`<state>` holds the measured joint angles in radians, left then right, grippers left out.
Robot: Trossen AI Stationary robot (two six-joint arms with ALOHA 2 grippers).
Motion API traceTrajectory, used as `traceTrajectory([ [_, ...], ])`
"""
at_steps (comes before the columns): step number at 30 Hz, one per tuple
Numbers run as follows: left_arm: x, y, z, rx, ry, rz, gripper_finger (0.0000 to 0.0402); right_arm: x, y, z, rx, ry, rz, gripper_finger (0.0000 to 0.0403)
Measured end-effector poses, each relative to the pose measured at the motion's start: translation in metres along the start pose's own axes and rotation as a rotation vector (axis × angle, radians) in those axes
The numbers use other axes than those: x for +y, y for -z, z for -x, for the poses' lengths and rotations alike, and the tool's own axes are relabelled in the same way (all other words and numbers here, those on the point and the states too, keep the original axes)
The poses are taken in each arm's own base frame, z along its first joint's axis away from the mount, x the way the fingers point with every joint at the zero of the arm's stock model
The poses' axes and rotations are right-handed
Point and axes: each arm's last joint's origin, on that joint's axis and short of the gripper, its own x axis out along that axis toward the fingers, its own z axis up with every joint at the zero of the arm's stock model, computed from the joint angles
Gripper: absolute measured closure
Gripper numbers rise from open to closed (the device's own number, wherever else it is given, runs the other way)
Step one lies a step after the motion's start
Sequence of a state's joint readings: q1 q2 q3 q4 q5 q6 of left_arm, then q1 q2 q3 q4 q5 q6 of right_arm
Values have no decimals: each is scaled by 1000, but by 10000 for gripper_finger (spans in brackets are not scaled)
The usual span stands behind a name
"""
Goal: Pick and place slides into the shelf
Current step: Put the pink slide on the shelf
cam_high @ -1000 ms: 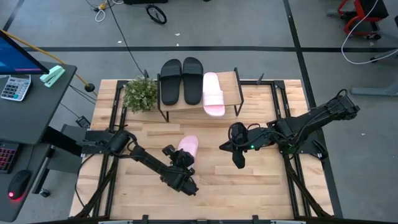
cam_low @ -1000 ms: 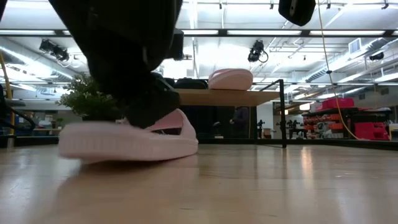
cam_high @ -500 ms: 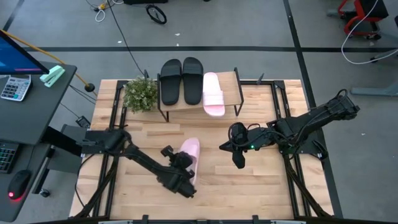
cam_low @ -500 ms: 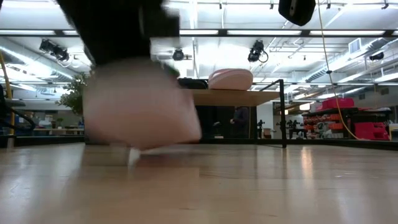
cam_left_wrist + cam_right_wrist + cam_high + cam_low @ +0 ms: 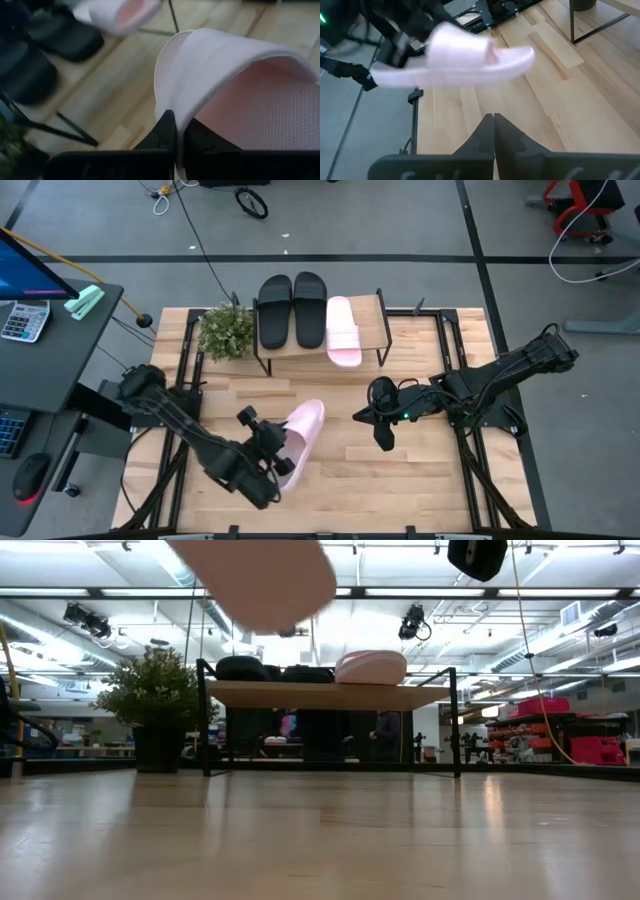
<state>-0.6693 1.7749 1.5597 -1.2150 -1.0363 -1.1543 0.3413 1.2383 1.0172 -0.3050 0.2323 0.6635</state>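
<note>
Nearest you, at the front of the slatted wooden tabletop (image 5: 400, 480), your left gripper (image 5: 272, 457) is clamped on the side of a pale pink open-toe slide sandal (image 5: 298, 430), at its strap, holding it clear of the wood. In the left wrist view its dark fingers (image 5: 165, 131) pinch the edge of the strap at the sandal's side, with the rest of the broad strap arching beyond. From table height the sandal (image 5: 262, 580) hangs high above the boards, level with the ceiling lights.

To the right of it, well apart, your right gripper (image 5: 383, 438) hovers over the middle of the table with its two fingers (image 5: 494, 131) pressed together on nothing.

Farther back stands the low shelf with a light wooden top board (image 5: 372, 325) and thin black metal legs. On it lie two matte black slide sandals (image 5: 291, 310) side by side, and just beside them the second pale pink slide sandal (image 5: 343, 330), its front end overhanging the board's near edge. A small green potted plant (image 5: 224, 332) sits just to the left of the shelf.
</note>
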Motion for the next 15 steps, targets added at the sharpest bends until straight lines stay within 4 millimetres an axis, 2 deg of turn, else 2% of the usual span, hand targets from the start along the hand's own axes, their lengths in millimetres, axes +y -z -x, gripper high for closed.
traceTrajectory([
  [7,30,-23,31,-147,32,-18,391,2,-5,7,-20,-22,1,402],
  [15,51,-47,68,-352,80,102,391,11,-24,28,-103,-86,19,402],
])
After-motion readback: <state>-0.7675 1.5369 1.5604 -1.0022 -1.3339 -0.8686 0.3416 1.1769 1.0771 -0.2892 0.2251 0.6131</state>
